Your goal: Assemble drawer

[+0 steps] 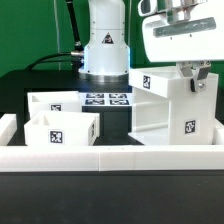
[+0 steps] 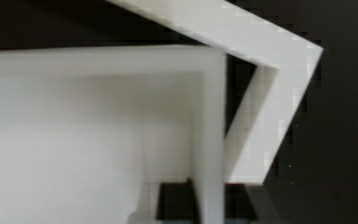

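Note:
The tall white box shell (image 1: 165, 108) stands at the exterior view's right, tags on its faces, its base close behind the front border block. My gripper (image 1: 190, 78) comes down from above onto the shell's upper edge. In the wrist view a thin white wall of the shell (image 2: 208, 130) runs between my dark fingers (image 2: 256, 205), so the gripper (image 2: 208, 205) is shut on that wall. Two smaller open-top trays sit at the left, one behind (image 1: 52, 101) and one in front (image 1: 62, 130). Whether the shell rests on the table or is slightly lifted cannot be told.
The marker board (image 1: 106, 98) lies in front of the robot base (image 1: 105, 50). Low white border blocks run along the front (image 1: 110, 156) and the left edge (image 1: 8, 126). The table surface is black.

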`<state>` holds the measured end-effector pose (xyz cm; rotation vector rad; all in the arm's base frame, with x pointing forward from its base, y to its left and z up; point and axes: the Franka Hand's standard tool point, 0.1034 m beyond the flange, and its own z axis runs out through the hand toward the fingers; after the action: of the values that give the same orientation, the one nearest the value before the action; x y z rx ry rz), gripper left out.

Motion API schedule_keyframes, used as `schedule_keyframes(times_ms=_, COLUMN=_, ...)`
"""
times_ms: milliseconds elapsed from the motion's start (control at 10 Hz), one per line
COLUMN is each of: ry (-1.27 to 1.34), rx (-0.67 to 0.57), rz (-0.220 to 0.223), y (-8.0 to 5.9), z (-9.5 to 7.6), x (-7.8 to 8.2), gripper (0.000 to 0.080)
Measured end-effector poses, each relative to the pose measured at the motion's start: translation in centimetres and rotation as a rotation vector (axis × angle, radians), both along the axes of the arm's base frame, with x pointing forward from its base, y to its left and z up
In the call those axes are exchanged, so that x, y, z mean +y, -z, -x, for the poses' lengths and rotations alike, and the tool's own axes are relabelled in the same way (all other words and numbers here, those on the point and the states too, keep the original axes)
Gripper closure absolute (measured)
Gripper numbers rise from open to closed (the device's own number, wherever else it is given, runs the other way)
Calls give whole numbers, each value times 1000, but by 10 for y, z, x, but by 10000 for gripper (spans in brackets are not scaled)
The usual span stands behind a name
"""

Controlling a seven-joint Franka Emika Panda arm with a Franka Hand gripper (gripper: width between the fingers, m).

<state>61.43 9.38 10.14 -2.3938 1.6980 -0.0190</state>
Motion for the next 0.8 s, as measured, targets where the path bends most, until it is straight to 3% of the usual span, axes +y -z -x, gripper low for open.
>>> schedule_keyframes(times_ms=400, ry=215, rx=33, rz=-47, y=2, z=-18, x=5, gripper=758)
schedule_keyframes(times_ms=600, ry=217, rx=45, rz=-53, y=3, z=-31, x=4, gripper=758)
schedule_keyframes(times_ms=800, ry=218, rx=80, rz=-67, y=3, z=-33, x=4, gripper=758)
